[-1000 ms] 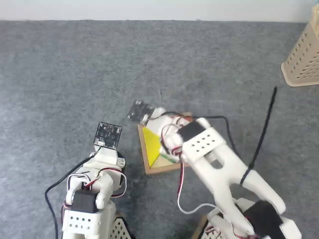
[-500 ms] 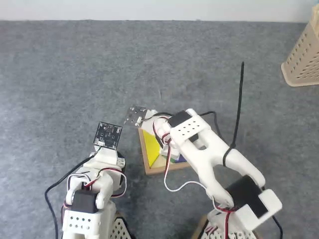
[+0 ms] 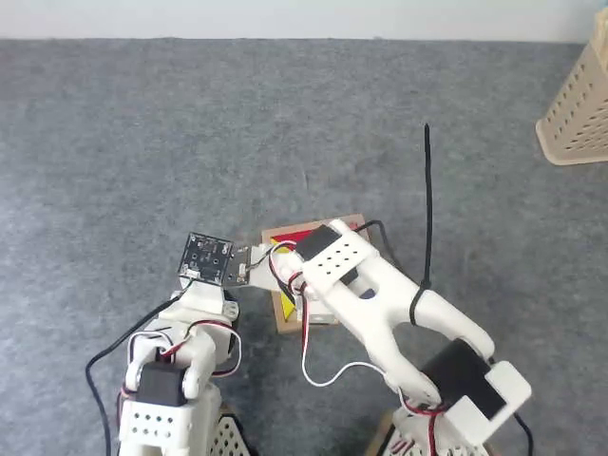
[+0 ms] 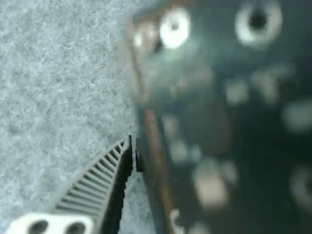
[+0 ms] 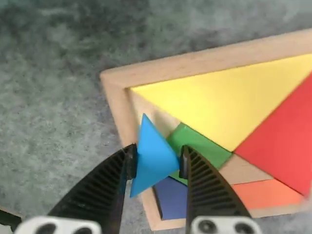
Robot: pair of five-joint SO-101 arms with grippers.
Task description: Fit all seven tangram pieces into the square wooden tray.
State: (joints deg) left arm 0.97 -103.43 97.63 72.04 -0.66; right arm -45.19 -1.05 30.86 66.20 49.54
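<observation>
Swung left over the wooden tray (image 5: 116, 105), the right gripper (image 5: 157, 152) is held above its open corner, jaws clamped on the blue triangle (image 5: 148, 168) for insertion.

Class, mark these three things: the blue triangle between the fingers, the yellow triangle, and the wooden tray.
blue triangle (image 5: 153, 158): right wrist view, middle of its face.
yellow triangle (image 5: 219, 105): right wrist view, middle of its face.
wooden tray (image 5: 185, 66): right wrist view, on its bare rim.
</observation>
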